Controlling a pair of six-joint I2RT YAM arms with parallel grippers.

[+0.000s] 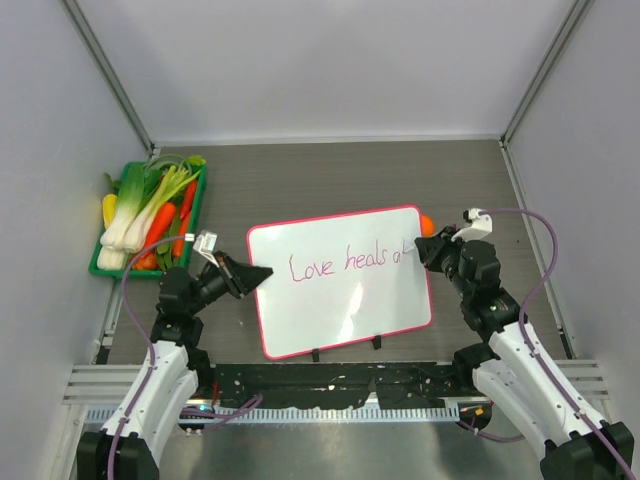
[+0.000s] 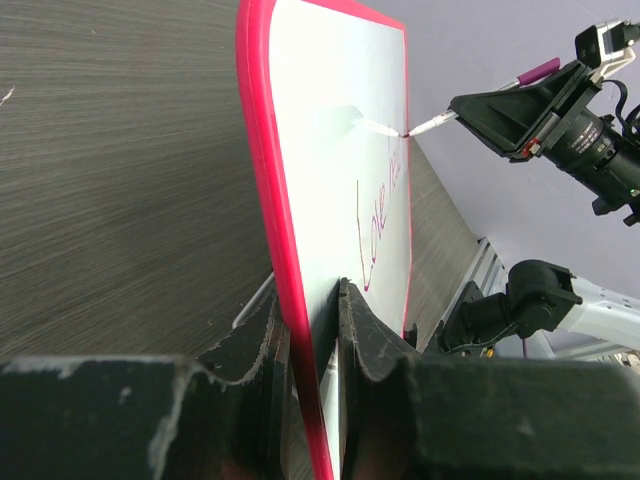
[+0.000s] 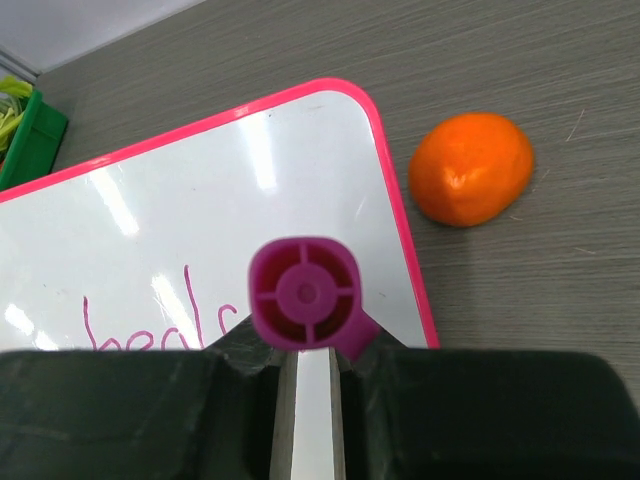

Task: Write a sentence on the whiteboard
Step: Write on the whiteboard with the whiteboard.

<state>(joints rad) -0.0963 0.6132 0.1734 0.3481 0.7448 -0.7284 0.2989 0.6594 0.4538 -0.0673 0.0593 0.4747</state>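
The whiteboard (image 1: pixel 340 285), white with a pink-red frame and two black feet on its near edge, lies mid-table with "Love heals a" written in pink. My left gripper (image 1: pixel 258 275) is shut on its left edge; in the left wrist view the fingers (image 2: pixel 365 325) clamp the frame of the whiteboard (image 2: pixel 350 150). My right gripper (image 1: pixel 428 250) is shut on a marker with a magenta end (image 3: pixel 305 295), its tip touching the whiteboard (image 3: pixel 200 190) near the right edge. The marker (image 2: pixel 440 122) also shows in the left wrist view.
A green tray (image 1: pixel 112 262) of vegetables stands at the left. An orange fruit (image 1: pixel 428 222) lies just past the board's far right corner, also seen in the right wrist view (image 3: pixel 470 168). Enclosure walls surround the table.
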